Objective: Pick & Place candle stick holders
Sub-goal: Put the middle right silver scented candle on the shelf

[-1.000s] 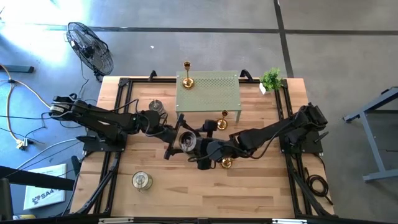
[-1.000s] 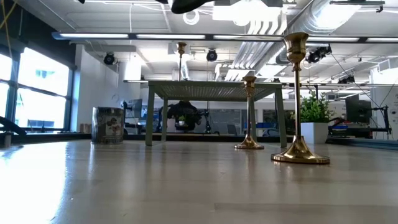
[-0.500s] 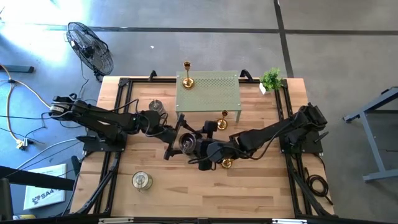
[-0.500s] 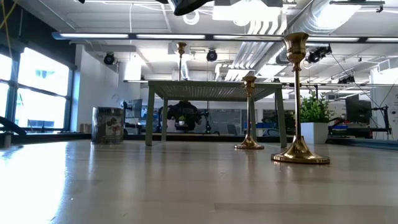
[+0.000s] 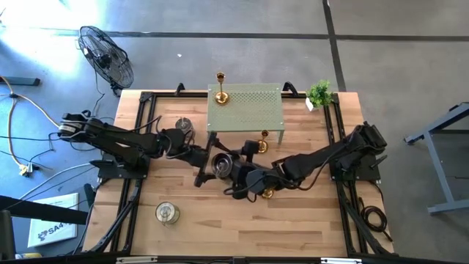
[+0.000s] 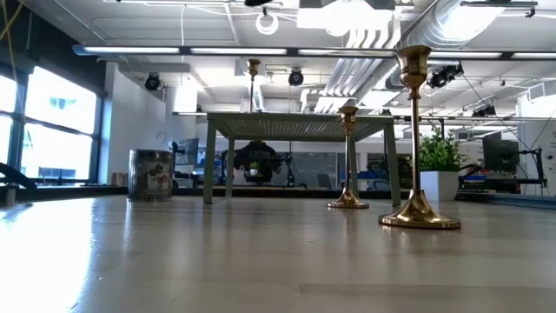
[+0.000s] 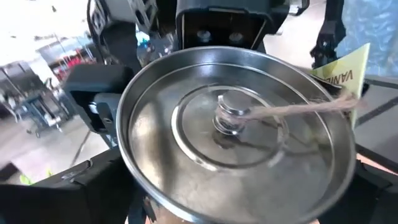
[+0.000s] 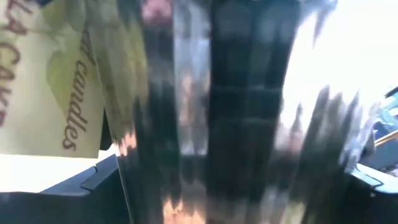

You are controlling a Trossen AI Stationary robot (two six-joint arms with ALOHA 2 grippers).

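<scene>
The wooden table [image 5: 293, 220] carries a green perforated stand [image 5: 246, 107] at its far edge, with a tall gold candle holder [image 5: 220, 89] on the stand's left corner. Both arms meet mid-table: the left gripper [image 5: 214, 166] and right gripper [image 5: 236, 176] each have their fingers spread wide around the same silver candle tin [image 5: 221, 166], held up off the wood. A second gold holder [image 5: 263, 141] stands just by the stand's front right leg, a third [image 5: 268, 193] beside the right arm. Another silver tin [image 5: 182, 125] sits left of the stand, one more [image 5: 167, 213] near the front left corner
</scene>
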